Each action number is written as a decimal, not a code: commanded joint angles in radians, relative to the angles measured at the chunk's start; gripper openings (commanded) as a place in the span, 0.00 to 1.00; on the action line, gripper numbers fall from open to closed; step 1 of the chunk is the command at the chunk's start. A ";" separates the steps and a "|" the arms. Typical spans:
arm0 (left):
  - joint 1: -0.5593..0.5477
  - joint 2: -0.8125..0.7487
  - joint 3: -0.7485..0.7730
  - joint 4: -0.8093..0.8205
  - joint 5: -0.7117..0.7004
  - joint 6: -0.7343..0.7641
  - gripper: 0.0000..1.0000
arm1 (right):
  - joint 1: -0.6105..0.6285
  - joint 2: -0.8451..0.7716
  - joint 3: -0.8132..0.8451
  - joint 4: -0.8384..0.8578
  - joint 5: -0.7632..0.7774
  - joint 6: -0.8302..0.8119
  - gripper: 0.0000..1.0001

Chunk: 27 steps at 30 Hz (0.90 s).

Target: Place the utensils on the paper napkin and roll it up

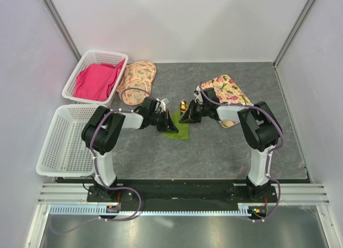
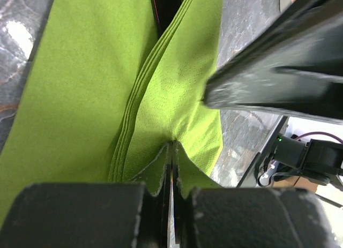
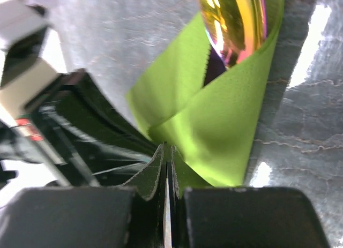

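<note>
**Both sides pinch the paper napkin (image 1: 180, 131)**

Your left hand (image 2: 171, 151) and right hand (image 3: 167, 154) are each clamped tight on a fold of it, mid-tabletop (image 1: 214, 157). A gold spoon bowl (image 3: 234, 23) pokes out of the fold.

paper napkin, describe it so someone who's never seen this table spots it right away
On the grey table, look at mid-table where the two arms meet. The paper napkin is the small plain lime-green sheet pinched by the left fingers and right fingers. Unlike the floral mats and pink cloth, it is unpatterned green.
</note>
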 commanded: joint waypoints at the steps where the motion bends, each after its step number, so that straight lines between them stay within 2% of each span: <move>1: -0.004 -0.009 0.035 -0.034 -0.063 0.078 0.03 | 0.019 0.038 0.055 -0.044 0.048 -0.060 0.05; 10: -0.004 -0.018 0.038 -0.065 -0.065 0.099 0.04 | 0.019 0.072 0.050 -0.061 0.088 -0.063 0.01; 13: 0.002 -0.067 0.004 -0.008 -0.019 0.076 0.09 | 0.020 0.087 0.032 -0.090 0.104 -0.064 0.00; 17: 0.001 -0.166 -0.022 0.087 0.057 0.055 0.21 | 0.020 0.104 0.018 -0.090 0.104 -0.061 0.00; 20: -0.019 -0.200 -0.028 0.090 0.083 0.052 0.24 | 0.019 0.110 0.016 -0.085 0.102 -0.057 0.00; 27: -0.052 -0.129 -0.063 0.164 0.054 -0.071 0.22 | 0.011 0.115 0.009 -0.072 0.078 -0.029 0.00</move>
